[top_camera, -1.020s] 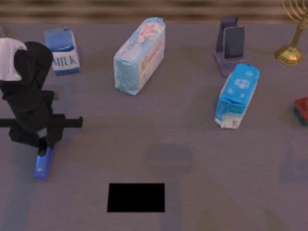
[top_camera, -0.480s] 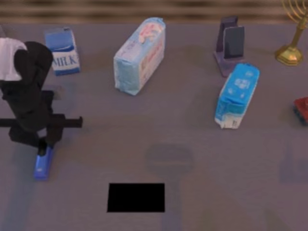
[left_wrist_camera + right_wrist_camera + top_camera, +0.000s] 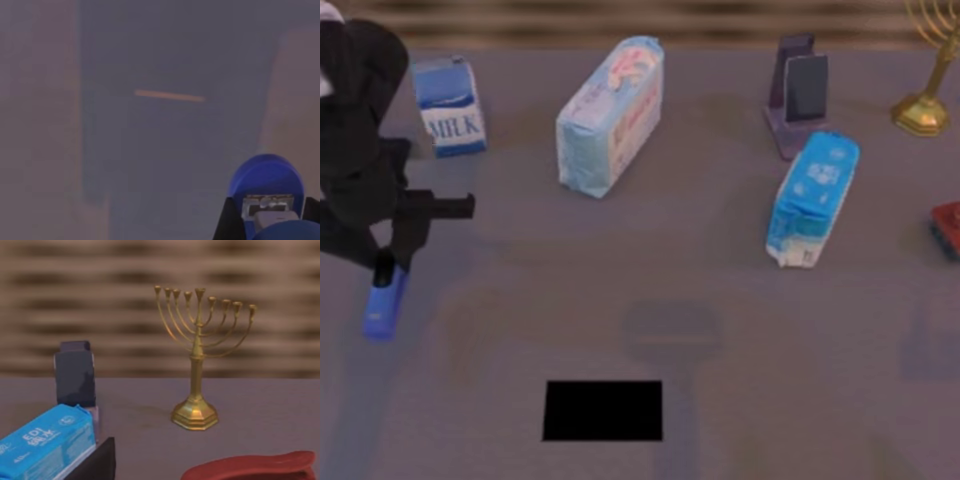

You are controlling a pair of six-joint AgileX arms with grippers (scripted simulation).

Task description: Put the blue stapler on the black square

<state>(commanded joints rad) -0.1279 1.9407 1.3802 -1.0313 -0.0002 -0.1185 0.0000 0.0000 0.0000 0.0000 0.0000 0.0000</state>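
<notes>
the left gripper (image 3: 386,272) sits at the far left of the top view, its glossy black fingers closed on the black end of the blue stapler (image 3: 384,303), which hangs out below them as a short, smooth, rounded bar. in the left wrist view the stapler (image 3: 266,184) fills the lower right corner, a bright blue dome with a grey metal face between two dark fingers (image 3: 227,222), above a blurred grey surface. the black square (image 3: 603,410), a flat matte patch with sharp corners, lies at lower centre of the top view, well apart from the stapler and to its lower right. the table (image 3: 720,330) is a dull grey-purple sheet. along the upper edge stand a boxy blue-and-white milk carton (image 3: 449,105), a soft crinkled white-and-blue pack (image 3: 611,115) and a dark upright holder (image 3: 800,90). a second blue-and-white pack (image 3: 813,198) lies right of centre. a shiny brass candle holder (image 3: 926,95) with curved branches stands at upper right, and a red object (image 3: 947,228) touches the right edge. the right arm itself does not appear in the top view; its wrist view shows only a dark edge at lower left, so whether its fingers are parted cannot be told.
</notes>
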